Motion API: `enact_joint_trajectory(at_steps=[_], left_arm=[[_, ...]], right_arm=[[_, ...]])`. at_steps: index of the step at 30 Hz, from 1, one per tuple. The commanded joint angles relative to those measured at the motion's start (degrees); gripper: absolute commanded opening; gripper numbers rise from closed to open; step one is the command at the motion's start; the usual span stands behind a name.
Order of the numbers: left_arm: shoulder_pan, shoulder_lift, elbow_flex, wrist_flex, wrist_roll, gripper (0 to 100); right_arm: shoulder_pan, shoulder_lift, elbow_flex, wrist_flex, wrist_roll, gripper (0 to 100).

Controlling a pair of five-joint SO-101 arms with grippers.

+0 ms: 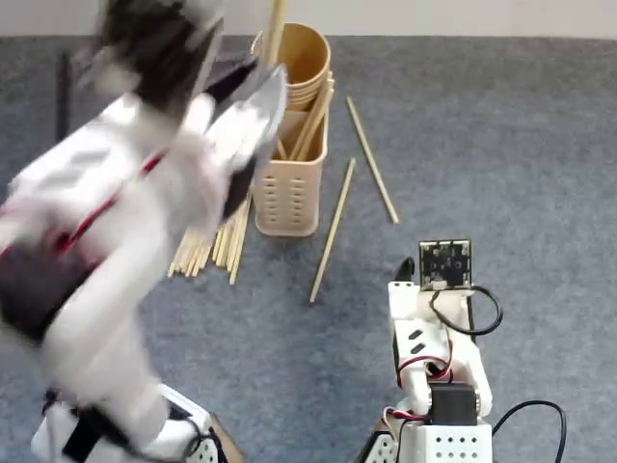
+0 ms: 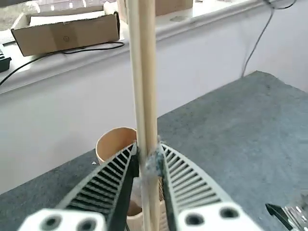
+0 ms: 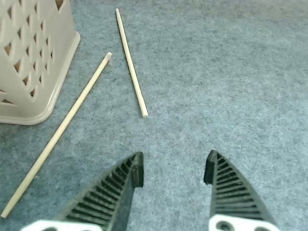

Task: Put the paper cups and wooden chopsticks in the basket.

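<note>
One basket [image 1: 287, 198] stands on grey carpet [image 1: 501, 125], holding one stack of cups [image 1: 301, 60] whose nested rims sit too close to count. A few leaning chopsticks [image 1: 310, 123] rest inside against the stack.

Two loose chopsticks lie apart on the carpet at the side of the basket nearer the right arm. The near one [image 1: 333, 231] is just beside the basket wall and the far one [image 1: 371, 159] is angled away from it. A bundle [image 1: 217, 246] of more sticks, partly hidden and not countable, lies against the basket's other side, under the left arm [image 1: 125, 241].

The left arm rises high across that side of the table, its wrist over the basket's rim. The left gripper [image 2: 148, 153] is clamped on two chopsticks side by side, held nearly upright, with a cup [image 2: 111, 143] below and beyond its jaws. In the high view the sticks' upper end [image 1: 278, 29] shows beside the cups.

The right arm [image 1: 434, 357] sits folded low near its base, well apart from the basket. The right gripper [image 3: 173, 166] points at bare carpet, jaws spread and holding nothing. The two loose sticks [image 3: 130, 62] [image 3: 62, 130] and the basket's corner [image 3: 33, 62] lie ahead of it.
</note>
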Motion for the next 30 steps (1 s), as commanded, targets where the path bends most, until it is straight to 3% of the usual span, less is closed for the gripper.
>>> enact_joint_trajectory(at_steps=[1,12,19,23,30], left_arm=[[1.36,-4.44,6.2,0.35,0.62,0],[-3.21,-7.87,39.87,-22.42,2.2,0],[-3.65,-16.75,64.22,-51.34,-1.58,0],[-5.58,-15.52,61.58,-59.43,-0.09,0],[-8.75,-2.51,54.9,-59.6,0.62,0]], right_arm=[[0.48,-0.92,7.34,0.04,0.79,21.4],[0.48,-0.92,7.43,0.04,0.79,21.4],[0.48,-0.92,7.43,0.04,0.79,21.4],[0.48,-0.92,7.43,0.04,0.79,21.4],[0.48,-0.92,7.52,0.04,0.79,21.4]])
